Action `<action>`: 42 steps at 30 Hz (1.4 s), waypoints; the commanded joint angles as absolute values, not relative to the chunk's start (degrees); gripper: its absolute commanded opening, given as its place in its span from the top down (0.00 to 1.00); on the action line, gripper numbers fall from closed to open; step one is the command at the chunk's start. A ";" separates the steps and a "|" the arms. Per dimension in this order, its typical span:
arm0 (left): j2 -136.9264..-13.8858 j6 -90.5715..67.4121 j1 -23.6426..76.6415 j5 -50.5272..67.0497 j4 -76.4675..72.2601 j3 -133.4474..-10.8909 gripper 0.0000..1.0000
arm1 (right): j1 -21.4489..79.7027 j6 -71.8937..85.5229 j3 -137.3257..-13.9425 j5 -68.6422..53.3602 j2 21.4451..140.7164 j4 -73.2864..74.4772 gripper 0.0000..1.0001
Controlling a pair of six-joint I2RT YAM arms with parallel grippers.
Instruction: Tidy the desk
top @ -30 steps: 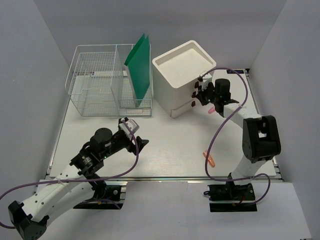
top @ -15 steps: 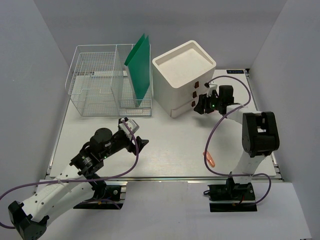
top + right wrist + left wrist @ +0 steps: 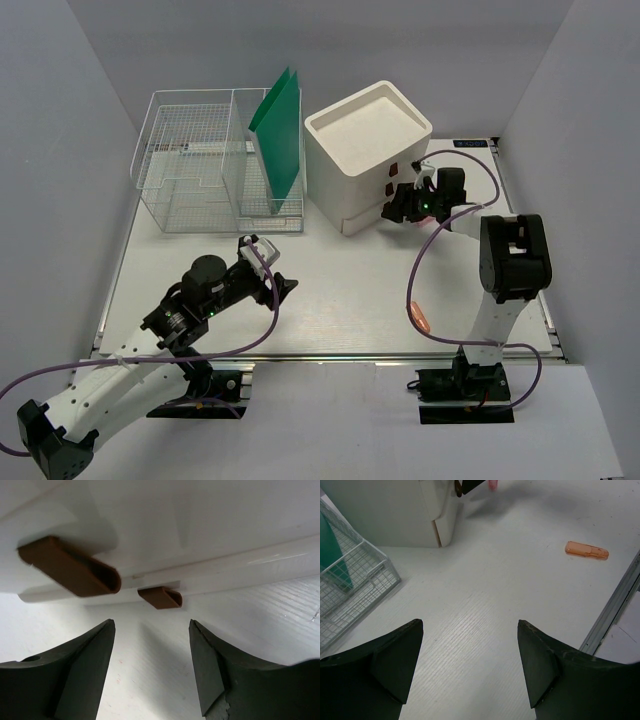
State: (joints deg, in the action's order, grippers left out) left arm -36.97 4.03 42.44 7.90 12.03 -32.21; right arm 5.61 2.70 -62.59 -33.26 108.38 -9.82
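Right fingers (image 3: 82, 675) moved down to drawer box (image 3: 350, 170); orange item (image 3: 421, 318) on desk (image 3: 340, 290).

The desk (image 3: 340, 300) is dull white with fine lines, and its near rail (image 3: 612, 612) is grey metal. The basket (image 3: 190, 208) is thin white wire. The drawer box (image 3: 335, 185) is smooth white plastic with glossy brown handles (image 3: 70, 567). The small orange piece (image 3: 586, 550) is see-through plastic.

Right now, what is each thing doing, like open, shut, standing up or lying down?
left gripper: open, empty.
right gripper: open, empty, facing the drawer handles.
drawer box: upright, bottom drawer looks slightly out.
green folder: standing in the wire basket.
orange pen-like thing: lying flat on the desk.
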 commanded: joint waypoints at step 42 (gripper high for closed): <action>-38.41 4.83 42.19 7.47 11.86 -33.49 0.14 | 4.83 9.58 -61.18 -37.62 112.77 -27.68 0.94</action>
